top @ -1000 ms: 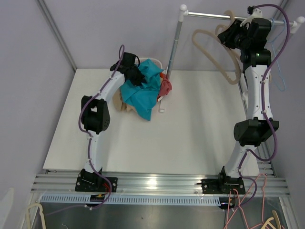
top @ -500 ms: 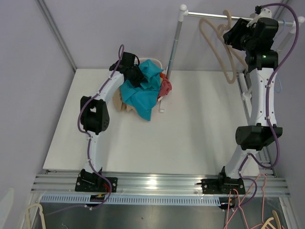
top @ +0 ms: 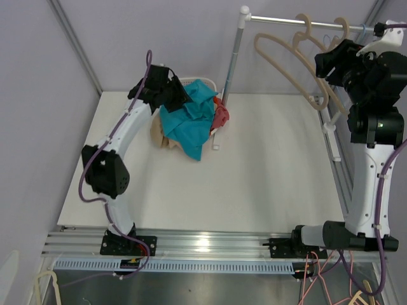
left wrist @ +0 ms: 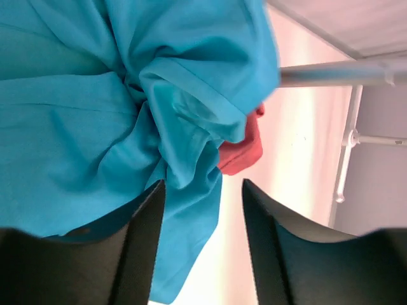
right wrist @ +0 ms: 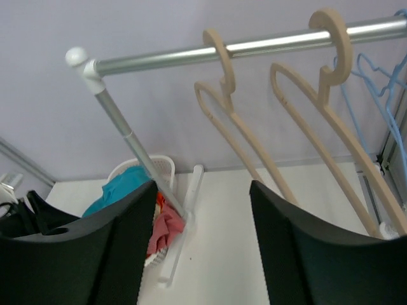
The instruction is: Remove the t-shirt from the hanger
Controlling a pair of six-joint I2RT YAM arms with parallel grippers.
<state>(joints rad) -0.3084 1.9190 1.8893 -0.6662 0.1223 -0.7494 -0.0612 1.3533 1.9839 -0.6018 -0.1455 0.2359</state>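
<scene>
The teal t-shirt (top: pixel 187 124) lies crumpled over the white basket (top: pixel 212 81) at the back of the table, off any hanger. It fills about the left half of the left wrist view (left wrist: pixel 114 95). My left gripper (top: pixel 176 100) hovers at the shirt's upper left edge, open, with nothing between the fingers (left wrist: pixel 200 254). Two bare beige hangers (top: pixel 307 25) hang on the metal rail (top: pixel 273 21); they also show in the right wrist view (right wrist: pixel 224 60). My right gripper (top: pixel 323 63) is open and empty, raised just right of the hangers (right wrist: pixel 203 248).
A red cloth (top: pixel 220 116) and a beige cloth (top: pixel 159 136) lie beside the teal shirt. The rack's upright pole (top: pixel 232 60) stands just right of the basket. A thin blue hanger (right wrist: pixel 375 82) hangs at the rail's right end.
My right arm has left a beige hanger on the rail and drawn back to the right. My left gripper has lifted up and left off the teal shirt.
</scene>
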